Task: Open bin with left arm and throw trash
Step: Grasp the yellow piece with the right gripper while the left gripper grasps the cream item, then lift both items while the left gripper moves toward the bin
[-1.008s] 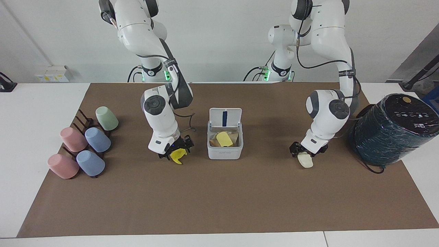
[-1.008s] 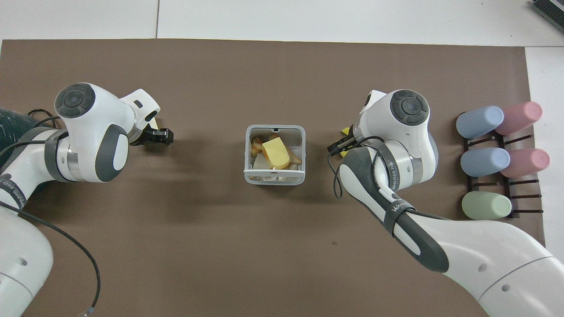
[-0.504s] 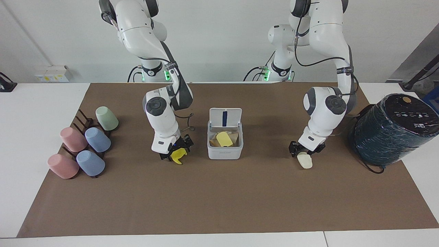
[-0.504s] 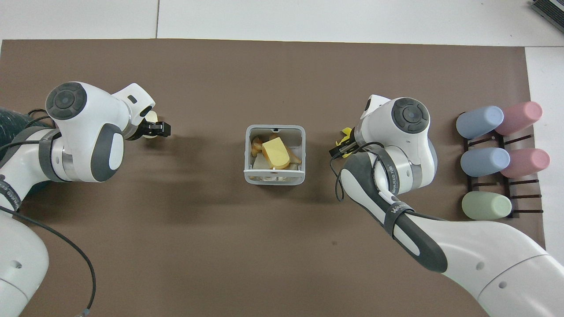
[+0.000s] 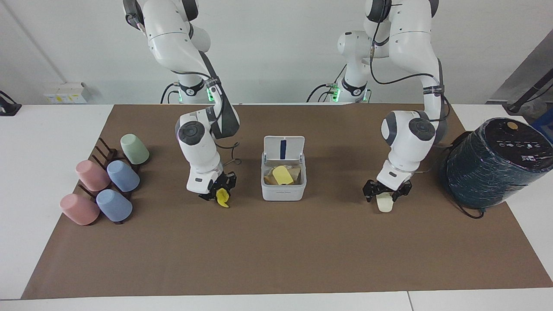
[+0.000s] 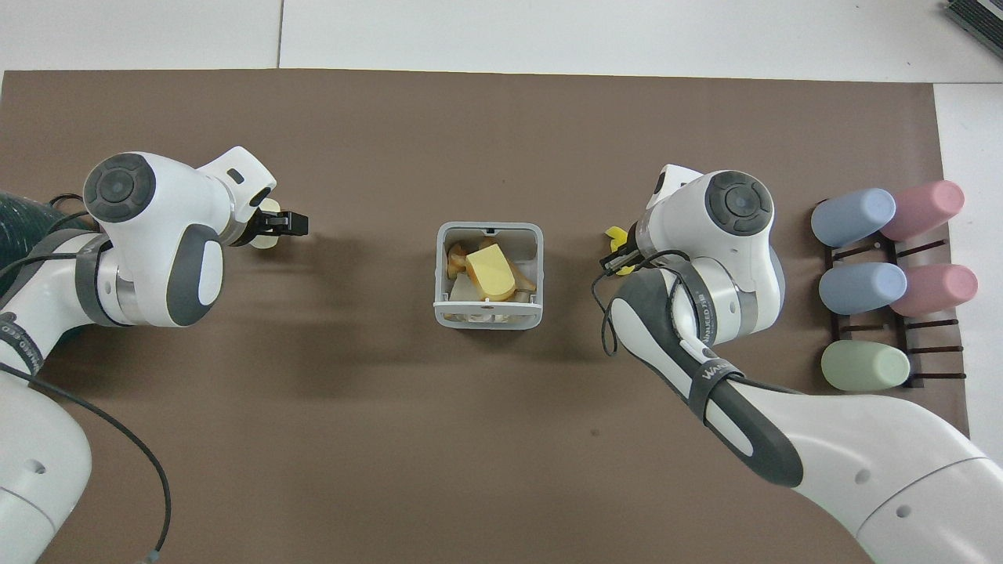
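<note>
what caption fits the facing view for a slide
Bin open; right gripper on yellow scrap, left gripper over off-white lump.
</note>
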{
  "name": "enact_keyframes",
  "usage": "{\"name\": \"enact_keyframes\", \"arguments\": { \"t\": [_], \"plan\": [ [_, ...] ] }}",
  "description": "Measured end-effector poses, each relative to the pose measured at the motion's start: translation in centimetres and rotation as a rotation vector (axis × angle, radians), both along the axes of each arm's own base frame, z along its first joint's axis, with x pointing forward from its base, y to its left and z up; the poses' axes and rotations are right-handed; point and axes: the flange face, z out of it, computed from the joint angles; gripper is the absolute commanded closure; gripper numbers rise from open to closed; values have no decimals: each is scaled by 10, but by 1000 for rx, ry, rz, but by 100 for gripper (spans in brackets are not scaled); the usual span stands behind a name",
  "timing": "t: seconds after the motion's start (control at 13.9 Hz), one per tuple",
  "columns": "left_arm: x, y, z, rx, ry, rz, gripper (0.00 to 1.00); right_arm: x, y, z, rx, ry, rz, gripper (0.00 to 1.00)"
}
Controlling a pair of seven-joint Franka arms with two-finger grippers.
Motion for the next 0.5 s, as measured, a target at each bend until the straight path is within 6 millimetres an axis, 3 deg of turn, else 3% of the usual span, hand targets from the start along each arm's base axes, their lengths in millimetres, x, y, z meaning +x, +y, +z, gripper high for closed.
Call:
{"name": "enact_keyframes", "arguments": {
  "t": [0.14, 0.29, 0.5],
  "plan": [
    [0, 0, -3, 0, -2, 0, 24, 1, 1, 5, 6, -3, -59, 100],
    [0, 0, -3, -1, -10, 0, 62, 6, -3, 20, 13, -12, -125, 100],
    [1, 1, -2, -1, -14, 1, 96, 14, -16, 67, 13, -8, -208, 100]
  ]
}}
